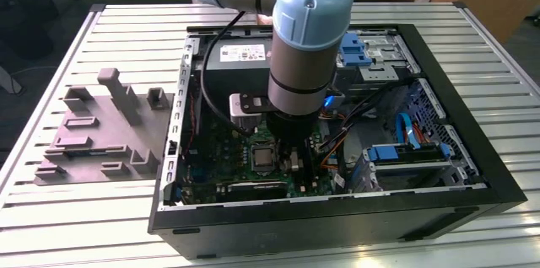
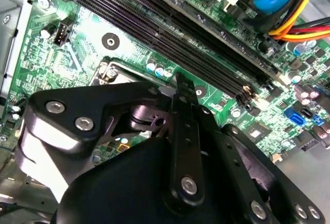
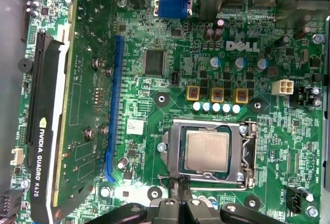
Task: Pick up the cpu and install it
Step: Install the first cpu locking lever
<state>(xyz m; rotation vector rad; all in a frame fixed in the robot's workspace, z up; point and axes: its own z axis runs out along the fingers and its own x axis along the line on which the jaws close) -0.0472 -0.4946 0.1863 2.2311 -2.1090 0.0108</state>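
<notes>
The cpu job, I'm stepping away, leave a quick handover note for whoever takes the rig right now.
Gripper: fingers together, holding nothing, low over the motherboard beside the socket.
The cpu: lying flat inside the socket frame, silver top up.
Done: the cpu appears placed.
Left: confirm it is seated; from these views I cannot tell whether the retention frame is latched.

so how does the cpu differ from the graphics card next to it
The cpu is a small square with a pale silver metal top; the graphics card is a long green board with a black edge. The cpu lies flat in its socket frame; the card stands on edge in a blue slot. Both sit on the green motherboard.
</notes>
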